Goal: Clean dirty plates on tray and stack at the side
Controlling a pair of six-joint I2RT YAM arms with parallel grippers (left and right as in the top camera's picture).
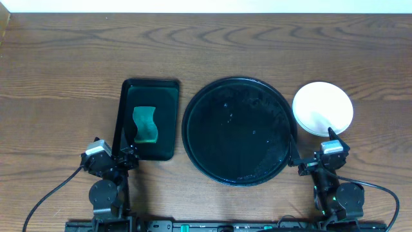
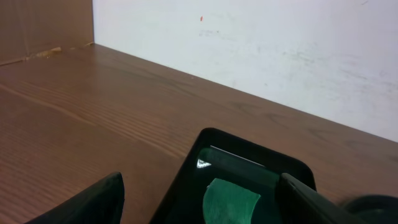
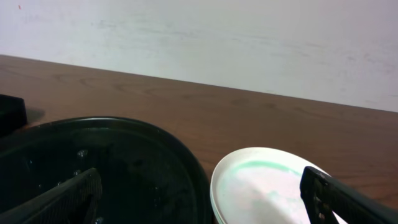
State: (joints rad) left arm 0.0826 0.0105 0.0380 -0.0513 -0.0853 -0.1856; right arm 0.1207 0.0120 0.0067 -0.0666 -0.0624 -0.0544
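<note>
Overhead: plates (image 1: 322,108) stacked on the tabletop (image 1: 64,51) just beside the tray (image 1: 212,154).

You have two matte-black jointed arms: left arm (image 1: 103,190), right arm (image 1: 341,196). Silver-grey boxy camera housings (image 1: 95,152) sit at wrists. Thin black cables (image 1: 45,196) loop off bases. Left gripper (image 2: 199,202), right gripper (image 3: 202,196): dark, blunt wedge-shaped fingers (image 2: 93,202).

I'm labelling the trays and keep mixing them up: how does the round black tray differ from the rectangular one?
The round tray is larger than the rectangular tray. The round tray holds only small droplets; the rectangular tray holds a green sponge. Both are glossy black with raised rims.
</note>
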